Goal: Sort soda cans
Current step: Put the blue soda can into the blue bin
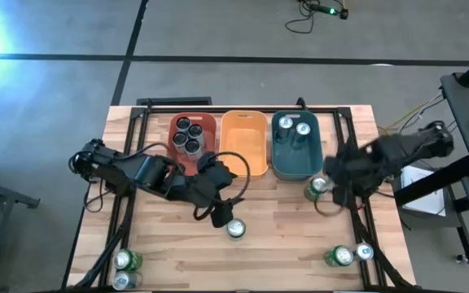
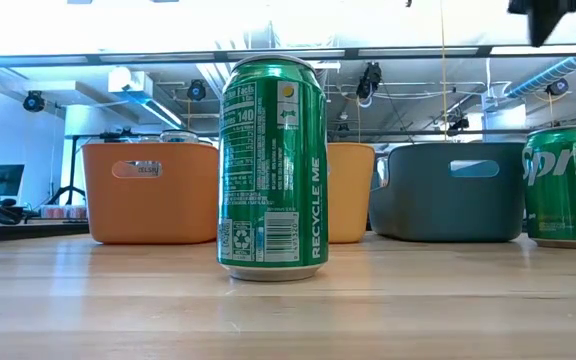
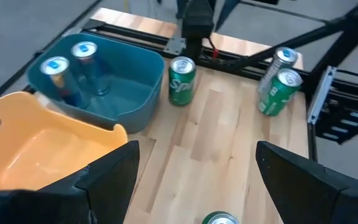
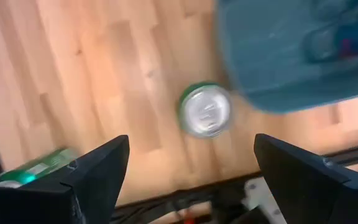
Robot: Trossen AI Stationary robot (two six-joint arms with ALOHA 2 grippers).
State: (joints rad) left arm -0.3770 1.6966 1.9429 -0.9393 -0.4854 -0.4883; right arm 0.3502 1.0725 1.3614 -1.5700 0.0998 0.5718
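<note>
Setting: Grey floor crossed by dark lines surrounds a pale wooden table (image 1: 283, 224), seen from overhead with two dark arms reaching in from 9 and 3 o'clock.

Tubs: a red tub (image 1: 208, 122), a yellow tub (image 1: 243, 138) and a teal tub (image 1: 293, 165) stand side by side along the table's 12 o'clock edge.

Sorted cans: four dark-bodied cans (image 1: 189, 135) stand packed together in the red tub; two pale blue cans (image 1: 294, 127) stand in the teal tub.

Centre can: a green can (image 1: 235, 229) stands upright alone at mid-table, toward 6 o'clock of the yellow tub.

Left gripper (image 1: 218, 199): hovers over the table just beside the yellow tub's near edge and above the centre can, fingers spread wide with nothing between them.

Right gripper (image 1: 342, 185): hangs above a green Sprite can (image 1: 317, 188) standing just off the teal tub's 5 o'clock corner, fingers (image 4: 98, 171) spread wide and empty, the can's silver top showing between them from the wrist view.

Loose cans, 5 o'clock corner: a green can (image 1: 338, 257) and a pale can (image 1: 363, 252) stand touching.

Loose cans, 7 o'clock corner: a green can (image 1: 126, 260) stands with another can (image 1: 121, 282) just beside it at the table's edge.
</note>
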